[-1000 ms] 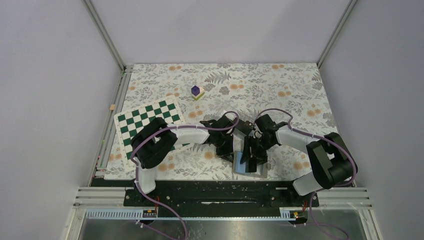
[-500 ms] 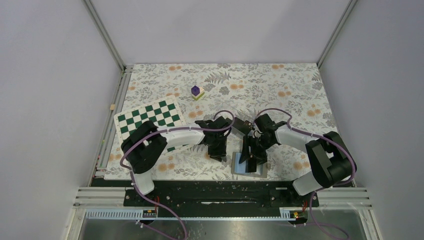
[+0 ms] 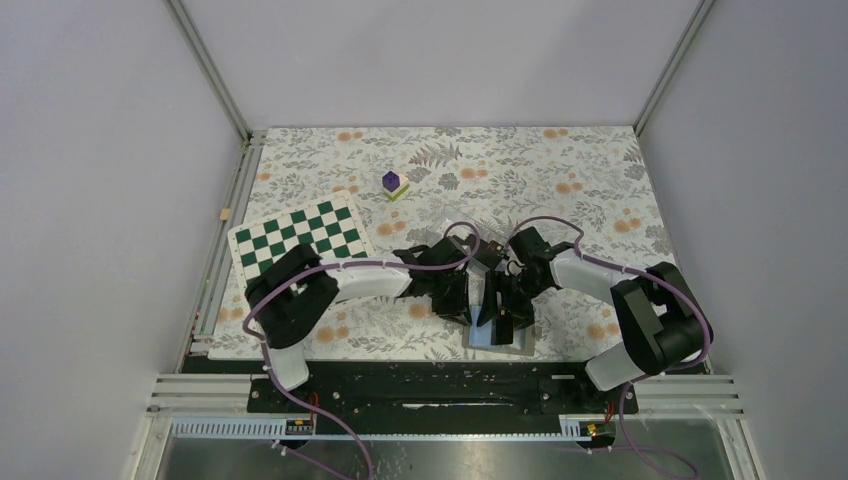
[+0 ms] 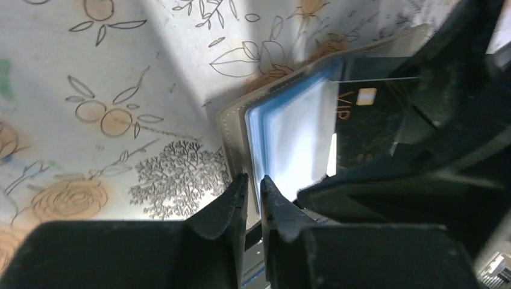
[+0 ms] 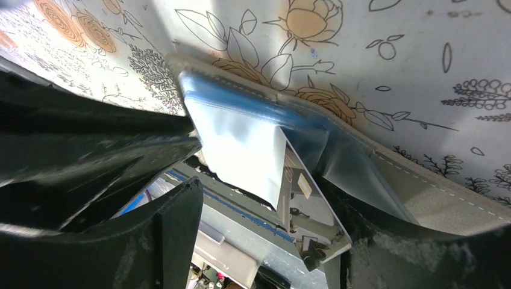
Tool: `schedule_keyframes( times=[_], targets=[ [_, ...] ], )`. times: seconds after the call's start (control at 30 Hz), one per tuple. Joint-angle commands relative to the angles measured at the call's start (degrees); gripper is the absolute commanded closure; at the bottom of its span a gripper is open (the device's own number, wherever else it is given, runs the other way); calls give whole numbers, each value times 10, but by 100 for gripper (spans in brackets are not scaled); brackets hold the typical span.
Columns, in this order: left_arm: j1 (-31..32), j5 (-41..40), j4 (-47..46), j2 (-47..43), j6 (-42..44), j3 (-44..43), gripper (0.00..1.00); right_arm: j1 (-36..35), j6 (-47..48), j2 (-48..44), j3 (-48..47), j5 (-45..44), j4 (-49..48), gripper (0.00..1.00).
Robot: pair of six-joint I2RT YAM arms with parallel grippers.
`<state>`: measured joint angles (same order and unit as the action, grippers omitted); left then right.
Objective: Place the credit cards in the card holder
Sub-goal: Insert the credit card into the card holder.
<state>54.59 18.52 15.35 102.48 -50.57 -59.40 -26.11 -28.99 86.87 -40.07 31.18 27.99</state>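
Two fingers of the left gripper nearly together astride the card holder rim at nine o'clock, clamped or not impossible to tell; right gripper spread wide either side of the black VIP credit card, partly under the pale blue pocket at three o'clock; best to pin the rim down, keep the card flat, slide straight toward three.

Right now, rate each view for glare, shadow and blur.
Top external: evenly lit, sharp; arms partly hide the card holder. Left wrist: its blue inside glares white, left fingers dark, soft. Right wrist: inside glares too, right fingers blurred, black.
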Motion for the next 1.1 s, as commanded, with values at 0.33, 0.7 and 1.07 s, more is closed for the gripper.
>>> schedule_keyframes(
  times=[0.33, 0.7, 1.07],
  targets=[
    [5, -26, 55, 88, 21, -38, 96, -7, 24, -18, -12, -37, 38, 24],
    [4, -29, 62, 93, 20, -42, 100, -8, 37, -43, -15, -73, 79, 21],
    [4, -27, 64, 94, 21, -43, 100, -8, 49, -51, -15, -106, 100, 20]
  ],
)
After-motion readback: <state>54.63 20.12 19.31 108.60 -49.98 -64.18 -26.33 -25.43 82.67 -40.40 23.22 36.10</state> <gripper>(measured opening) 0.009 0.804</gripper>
